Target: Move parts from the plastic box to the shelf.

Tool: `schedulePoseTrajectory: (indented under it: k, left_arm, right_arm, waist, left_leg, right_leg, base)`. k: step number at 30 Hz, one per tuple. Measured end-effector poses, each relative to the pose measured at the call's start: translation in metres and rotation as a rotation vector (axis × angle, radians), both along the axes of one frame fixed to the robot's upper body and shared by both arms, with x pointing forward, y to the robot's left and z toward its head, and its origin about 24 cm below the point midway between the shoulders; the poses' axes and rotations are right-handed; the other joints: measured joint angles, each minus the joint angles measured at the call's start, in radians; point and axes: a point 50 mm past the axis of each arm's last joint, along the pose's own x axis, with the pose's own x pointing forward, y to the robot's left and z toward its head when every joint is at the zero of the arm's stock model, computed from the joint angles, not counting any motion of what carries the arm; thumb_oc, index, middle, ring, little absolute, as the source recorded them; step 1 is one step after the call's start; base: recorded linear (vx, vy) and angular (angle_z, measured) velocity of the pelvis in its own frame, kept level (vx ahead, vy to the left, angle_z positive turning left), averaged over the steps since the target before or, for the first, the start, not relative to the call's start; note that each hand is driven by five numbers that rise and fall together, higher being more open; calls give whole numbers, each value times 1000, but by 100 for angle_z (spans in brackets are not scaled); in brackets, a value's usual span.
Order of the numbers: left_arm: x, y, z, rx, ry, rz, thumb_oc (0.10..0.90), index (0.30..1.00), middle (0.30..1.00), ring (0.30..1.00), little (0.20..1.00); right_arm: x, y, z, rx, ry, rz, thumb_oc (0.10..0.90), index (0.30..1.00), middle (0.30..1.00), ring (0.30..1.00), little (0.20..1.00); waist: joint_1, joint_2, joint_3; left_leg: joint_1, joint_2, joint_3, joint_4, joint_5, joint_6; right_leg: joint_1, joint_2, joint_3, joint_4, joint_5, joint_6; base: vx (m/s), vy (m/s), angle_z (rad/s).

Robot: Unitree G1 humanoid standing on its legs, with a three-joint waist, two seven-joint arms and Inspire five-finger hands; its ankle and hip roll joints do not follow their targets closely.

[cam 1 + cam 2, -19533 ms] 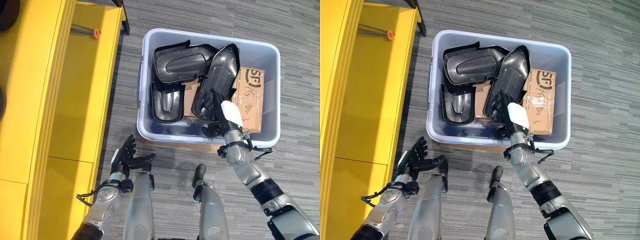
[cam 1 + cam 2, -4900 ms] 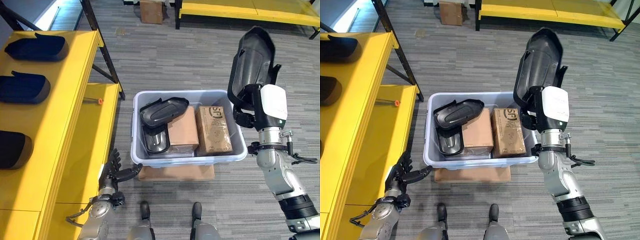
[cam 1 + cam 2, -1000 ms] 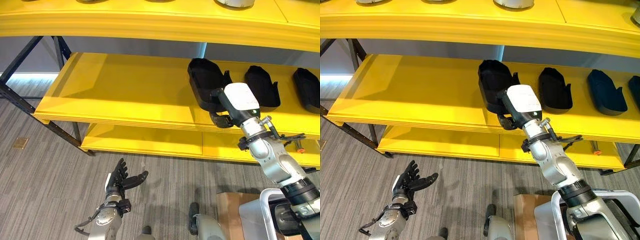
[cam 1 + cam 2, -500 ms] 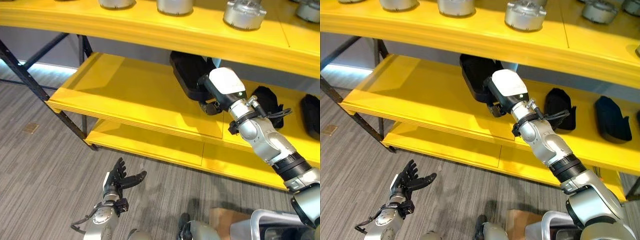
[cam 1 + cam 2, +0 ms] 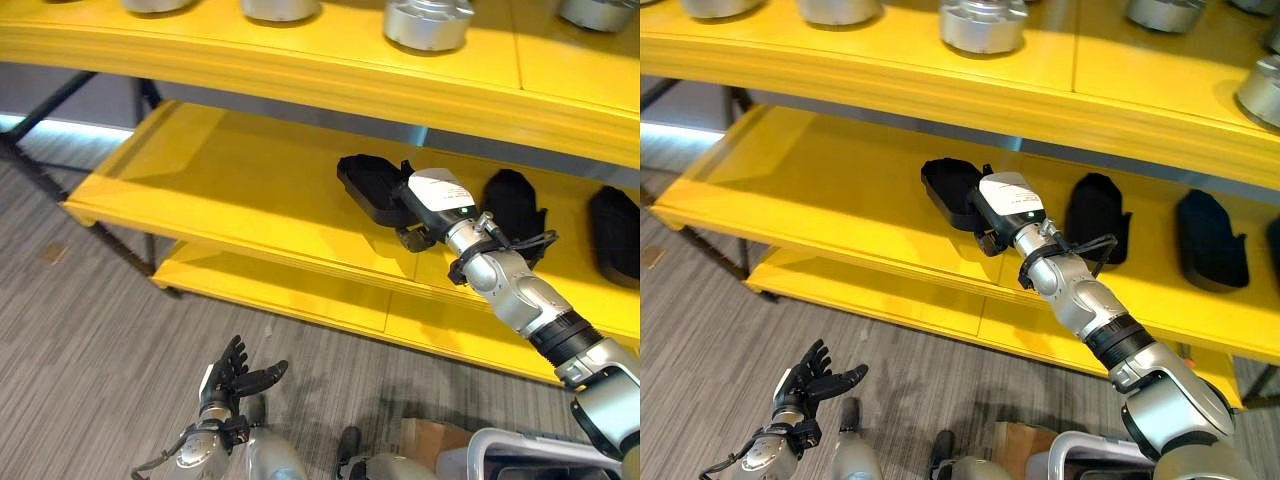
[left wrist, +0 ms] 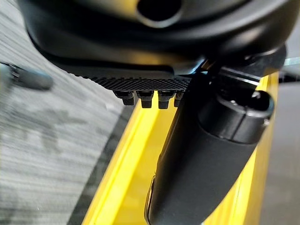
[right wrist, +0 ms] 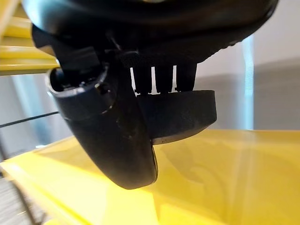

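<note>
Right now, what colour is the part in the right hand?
Black, clearest in the left eye view.

Three black moulded plastic shell parts are in a row at the middle board of the yellow metal shelf (image 5: 820,215): one (image 5: 952,190) held above the board in the robot's right hand, a second (image 5: 1096,220) lying beside it, a third (image 5: 1209,239) further along. A sliver of a fourth shows at the right eye view's edge. On the top board stand at least five silver-grey metal cylinders, among them one (image 5: 984,22) above the first part. Two hands show, one low over the floor.
</note>
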Motion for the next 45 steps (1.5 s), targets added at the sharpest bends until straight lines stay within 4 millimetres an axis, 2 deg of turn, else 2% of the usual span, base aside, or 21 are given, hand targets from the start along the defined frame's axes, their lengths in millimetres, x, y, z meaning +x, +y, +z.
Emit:
schedulePoseTrajectory:
  k: [3, 6, 7, 8, 9, 10, 11, 13, 16, 19, 27, 31, 35, 40, 45]
  left_arm:
    - [13, -4, 7, -4, -38, -23, 900, 1000, 1000, 1000, 1000]
    - [13, -7, 7, -4, -37, -32, 900, 1000, 1000, 1000, 1000]
    - [13, -8, 7, -4, -35, -36, 900, 1000, 1000, 1000, 1000]
    - [13, -10, 6, -6, -30, -42, 900, 1000, 1000, 1000, 1000]
    - [14, -11, 6, -9, -34, -45, 900, 1000, 1000, 1000, 1000]
    - [15, -12, 7, -9, -37, -47, 900, 1000, 1000, 1000, 1000]
    - [18, -12, 9, -8, -46, -49, 900, 1000, 1000, 1000, 1000]
    - [26, -12, 15, -4, -72, -54, 900, 1000, 1000, 1000, 1000]
    - [29, -7, 21, 13, -94, -50, 900, 1000, 1000, 1000, 1000]
    - [27, -2, 21, 31, -86, -50, 900, 1000, 1000, 1000, 1000]
    - [19, -4, 14, 25, -54, -64, 900, 1000, 1000, 1000, 1000]
    - [19, -4, 15, 26, -55, -64, 900, 1000, 1000, 1000, 1000]
    - [19, -4, 14, 27, -54, -64, 900, 1000, 1000, 1000, 1000]
    - [19, -4, 14, 26, -53, -66, 900, 1000, 1000, 1000, 1000]
    - [22, -5, 16, 27, -61, -74, 900, 1000, 1000, 1000, 1000]
  right_arm:
    - [-3, -16, -6, 21, 12, -67, 400, 300, 300, 300, 300]
    - [-3, -24, -3, 11, 1, -97, 400, 300, 300, 300, 300]
    - [-3, -26, -1, 9, -5, -103, 400, 300, 300, 300, 300]
    - [-3, -27, 0, 8, -11, -107, 400, 300, 300, 300, 300]
    - [-3, -29, 3, 12, -20, -114, 400, 300, 300, 300, 300]
    - [-3, -30, 3, 11, -23, -116, 400, 300, 300, 300, 300]
    - [-2, -31, 4, 8, -28, -123, 400, 300, 300, 300, 300]
    - [-2, -29, 5, 12, -32, -116, 400, 300, 300, 300, 300]
    - [-2, -25, 7, 18, -37, -101, 400, 300, 300, 300, 300]
    - [-1, -21, 6, 27, -34, -93, 400, 300, 300, 300, 300]
    - [5, -28, 12, 21, -43, -140, 400, 300, 300, 300, 300]
    - [11, -38, 13, 10, -33, -196, 400, 300, 300, 300, 300]
    - [17, -50, 4, -10, 11, -254, 400, 300, 300, 300, 300]
    - [21, -57, 4, -21, 27, -294, 400, 300, 300, 300, 300]
    - [33, -61, 5, -71, 55, -341, 400, 300, 300, 300, 300]
  waist:
    - [0, 8, 3]
    - [-6, 24, 3]
    - [-15, 28, 2]
    - [-23, 44, -3]
    - [-23, 50, -4]
    - [-25, 50, -4]
    - [-23, 40, -4]
    - [-11, 27, -6]
    - [11, 19, -4]
    - [12, -2, -2]
    - [-1, -29, -3]
    - [-3, -28, -4]
    - [1, -28, -3]
    - [0, -27, -4]
    - [-3, -17, 2]
  left_leg:
    - [21, -38, 3, 5, 5, 6]
    - [29, -71, 33, 25, 10, 16]
    - [28, -80, 54, 38, 21, 29]
    - [36, -79, 57, 52, 49, 49]
    - [47, -93, 54, 46, -4, 37]
    - [47, -101, 61, 46, -19, 44]
    - [47, -136, 83, 43, -44, 57]
    - [48, -202, 100, 45, -69, 91]
    - [51, -255, 128, 51, -90, 123]
    - [61, -269, 134, 58, -101, 133]
    - [40, -249, 133, 152, -157, 130]
    - [7, -251, 129, 178, -166, 133]
    - [-8, -255, 125, 191, -172, 137]
    - [-25, -255, 123, 198, -172, 138]
    - [-59, -246, 113, 248, -184, 143]
  right_leg:
    - [45, -40, 20, -23, -1, 13]
    - [63, -94, 46, -32, -3, 61]
    - [64, -120, 52, -33, -6, 88]
    - [63, -134, 57, -31, -14, 112]
    - [56, -151, 67, -22, -18, 138]
    - [54, -163, 68, -21, -19, 149]
    - [47, -202, 72, -19, -23, 167]
    - [50, -267, 86, -38, -12, 190]
    - [72, -320, 99, -93, 25, 237]
    - [99, -331, 99, -128, 40, 262]
    - [122, -320, 103, -136, 41, 263]
    - [105, -324, 101, -134, 43, 265]
    - [98, -327, 97, -134, 43, 265]
    - [82, -327, 96, -129, 43, 266]
    - [41, -323, 100, -63, 17, 264]
  base:
    - [63, 240, -11]
    - [36, 207, -14]
    - [26, 144, -4]
    - [29, 184, -7]
    - [13, 88, -7]
    - [14, 82, -4]
    - [16, 89, 4]
    - [22, 104, 2]
    - [20, 51, -9]
    - [25, 32, -2]
    - [-2, 4, -2]
    - [-28, 2, 5]
    - [-43, -7, 3]
    - [-50, -20, 0]
    - [-92, -33, 1]
